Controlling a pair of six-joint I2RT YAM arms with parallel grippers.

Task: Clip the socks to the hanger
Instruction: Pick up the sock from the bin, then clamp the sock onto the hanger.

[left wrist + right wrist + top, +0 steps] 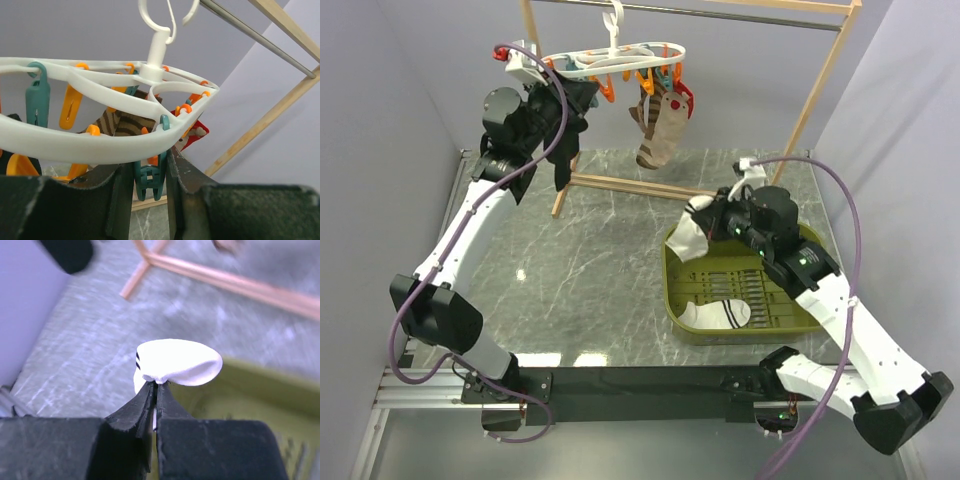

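The white oval hanger (pixel 620 55) hangs by its hook from the rack's bar, with orange and teal clips. My left gripper (pixel 580 100) is up at its left side. In the left wrist view its fingers (pixel 150 162) press both sides of a teal clip (pixel 149 179) under the hanger's rim (pixel 100 145). My right gripper (pixel 708 222) is shut on the cuff of a white sock (pixel 687 240) and holds it above the tray's left rim. The right wrist view shows the pinch (pixel 156 386) and the sock (pixel 180 362). The second white sock (pixel 716 314) lies in the tray.
An olive-green tray (pixel 790 318) sits at the right on the marble table. A black sock (pixel 563 160) and brown striped socks (pixel 660 130) hang from the hanger. The wooden rack's foot bar (pixel 630 186) lies across the table behind, and its right post (pixel 820 85) slants upward.
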